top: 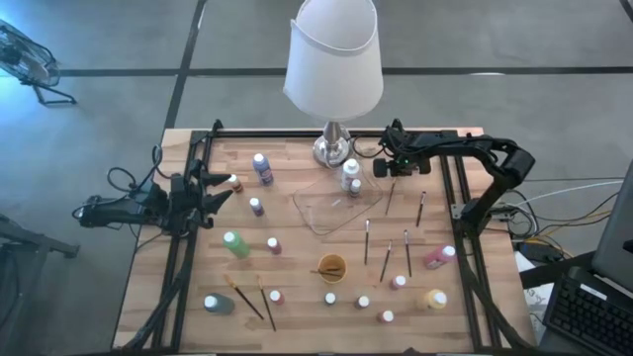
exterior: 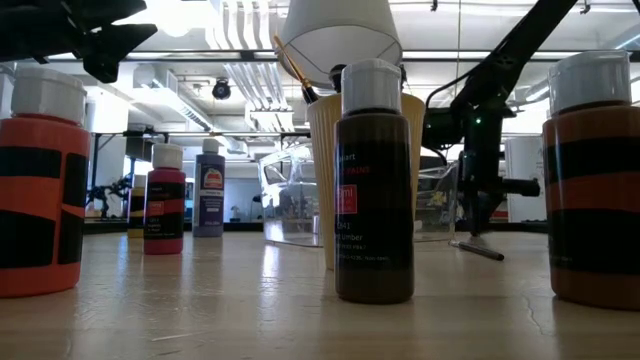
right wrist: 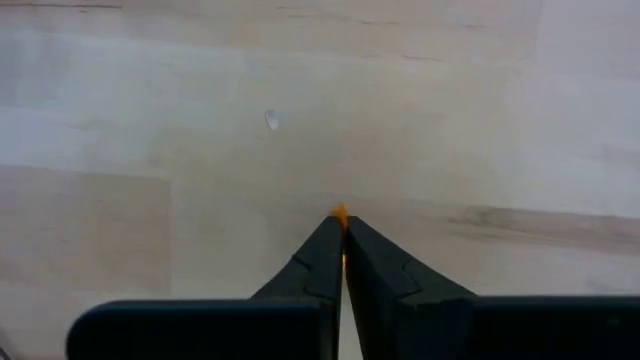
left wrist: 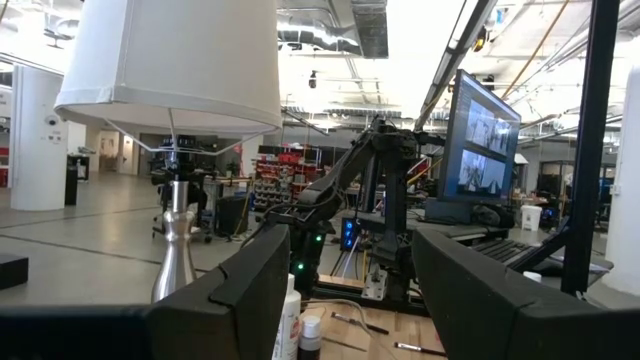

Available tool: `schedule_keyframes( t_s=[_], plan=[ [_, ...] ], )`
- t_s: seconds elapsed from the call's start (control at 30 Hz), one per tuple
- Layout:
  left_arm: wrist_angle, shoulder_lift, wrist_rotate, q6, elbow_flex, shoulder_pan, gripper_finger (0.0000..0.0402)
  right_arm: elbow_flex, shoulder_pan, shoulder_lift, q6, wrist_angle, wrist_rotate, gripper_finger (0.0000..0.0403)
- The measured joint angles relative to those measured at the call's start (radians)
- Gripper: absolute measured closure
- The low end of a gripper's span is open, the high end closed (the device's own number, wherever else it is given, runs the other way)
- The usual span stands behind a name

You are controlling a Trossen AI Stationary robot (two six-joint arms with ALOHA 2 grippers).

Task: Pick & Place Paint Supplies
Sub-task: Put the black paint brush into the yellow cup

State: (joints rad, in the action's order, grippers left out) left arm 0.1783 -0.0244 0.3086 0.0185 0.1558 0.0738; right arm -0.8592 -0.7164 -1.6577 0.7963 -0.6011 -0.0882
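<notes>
Only the right wrist view shows the right gripper (right wrist: 342, 235) pinched shut on an orange-tipped brush (right wrist: 339, 212) over bare table (right wrist: 150, 120), just right of the lamp (top: 333, 69), while the left gripper (top: 220, 190) gapes empty left of it; labels stay unreadable.

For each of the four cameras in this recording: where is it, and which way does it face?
High: overhead, looking down on the table; both arms show.
Low: at tabletop height, looking across past a brown bottle; dark arm parts above.
Left wrist: looks level past the open left gripper at the lamp.
Right wrist: looks down at bare wood; right gripper shut.
Shared: high and left wrist both show the lamp.
</notes>
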Motion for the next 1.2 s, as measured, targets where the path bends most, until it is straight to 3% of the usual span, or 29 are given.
schedule_keyframes(
  t_s=[0.33, 0.7, 0.97, 1.2],
  plan=[
    [0.000, 0.000, 0.000, 0.000, 0.000, 0.000, 0.0183, -0.058, -0.008, 0.044, -0.077, -0.029, -0.058, 0.0394],
    [0.000, 0.000, 0.000, 0.000, 0.000, 0.000, 0.0183, -0.076, 0.002, 0.277, -0.133, -0.106, -0.137, 0.0394],
    [0.000, 0.000, 0.000, 0.000, 0.000, 0.000, 0.0183, -0.068, 0.080, 0.485, -0.183, -0.108, -0.151, 0.0394],
    [0.000, 0.000, 0.000, 0.000, 0.000, 0.000, 0.0183, -0.042, 0.228, 0.625, -0.207, -0.109, -0.151, 0.0394]
  ],
)
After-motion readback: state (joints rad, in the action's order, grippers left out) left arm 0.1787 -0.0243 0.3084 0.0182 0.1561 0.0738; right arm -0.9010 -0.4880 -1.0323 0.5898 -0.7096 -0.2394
